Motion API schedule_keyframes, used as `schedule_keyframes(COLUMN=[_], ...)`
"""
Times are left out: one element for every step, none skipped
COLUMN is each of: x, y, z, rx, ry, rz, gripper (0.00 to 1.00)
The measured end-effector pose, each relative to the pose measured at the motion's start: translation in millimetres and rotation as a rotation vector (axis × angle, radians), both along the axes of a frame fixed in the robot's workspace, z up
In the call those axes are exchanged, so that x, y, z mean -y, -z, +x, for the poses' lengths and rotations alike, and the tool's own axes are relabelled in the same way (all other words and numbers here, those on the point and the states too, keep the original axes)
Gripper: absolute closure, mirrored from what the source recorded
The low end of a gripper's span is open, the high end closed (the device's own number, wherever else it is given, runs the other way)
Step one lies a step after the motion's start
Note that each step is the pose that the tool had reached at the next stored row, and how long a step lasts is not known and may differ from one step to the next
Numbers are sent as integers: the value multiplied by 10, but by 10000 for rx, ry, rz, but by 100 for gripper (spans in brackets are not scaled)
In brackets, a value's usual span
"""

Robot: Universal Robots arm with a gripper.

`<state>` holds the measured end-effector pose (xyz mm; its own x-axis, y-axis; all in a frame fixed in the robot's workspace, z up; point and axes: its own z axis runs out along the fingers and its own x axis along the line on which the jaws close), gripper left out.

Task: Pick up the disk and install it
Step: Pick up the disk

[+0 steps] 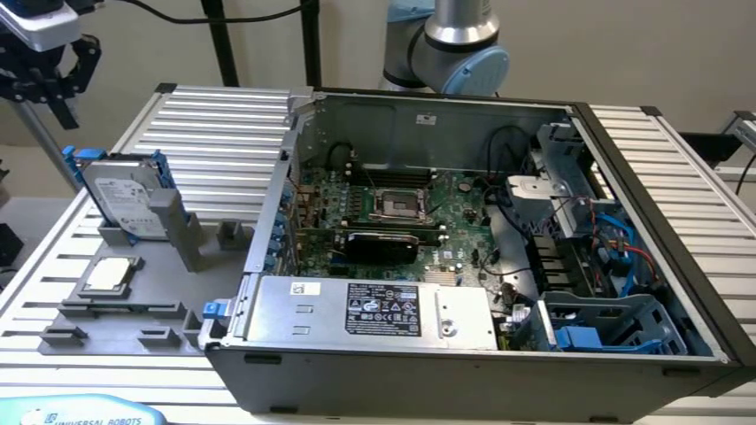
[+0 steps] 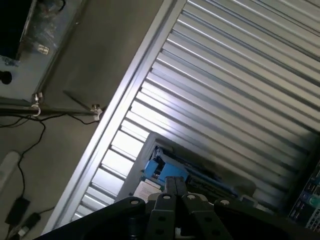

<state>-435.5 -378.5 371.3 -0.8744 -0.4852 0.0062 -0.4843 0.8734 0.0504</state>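
Exterior view first: the disk (image 1: 124,197) stands on edge in a grey holder (image 1: 177,237) on the ribbed counter (image 1: 225,124), at the exterior view's left, well apart from the open PC case (image 1: 661,168). Label side faces the camera, blue carrier frame showing along its edges. So, by my read, pick-up isn't done yet: nothing lifted, nothing carried. Install isn't done either. The blue bay (image 1: 614,320) at the case's near corner, on the exterior view's right, shows no disk in it, tho I can't see all the way in. Task looks to be at its very start, both steps left to do.

Now the end effector (image 1: 57,99): it hangs up high at the exterior view's left, above the disk & a bit beyond it, clear air btwn the two. No contact w/ disk, holder or counter.

Wrist view backs that up: end effector (image 2: 175,189) is pressed together, no gap, nothing pinched. Just past the fingertips sits the disk (image 2: 165,172), blue frame & a bit of white label visible, w/ counter slats running around it. Approx. lined up over the target, but not touching.

Also on the holder, nearer the camera in the exterior view: a small square silver chip (image 1: 109,274), lying flat, not part of this job.
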Motion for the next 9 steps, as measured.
schedule_keyframes(x=[0, 0, 0, 0, 0, -1, -1, 0, 0], y=[2, 5, 7, 9, 12, 14, 16, 19, 21], z=[0, 0, 1, 1, 1, 1, 1, 1, 1], rx=[0, 0, -1, -1, 0, 0, 0, 1, 0], ry=[-181, -378, -557, -738, -922, -1101, -1275, -1455, -1641], rz=[0, 0, -1, 0, 0, 0, 0, 0, 0], gripper=[89, 89, 89, 89, 89, 89, 89, 89, 89])
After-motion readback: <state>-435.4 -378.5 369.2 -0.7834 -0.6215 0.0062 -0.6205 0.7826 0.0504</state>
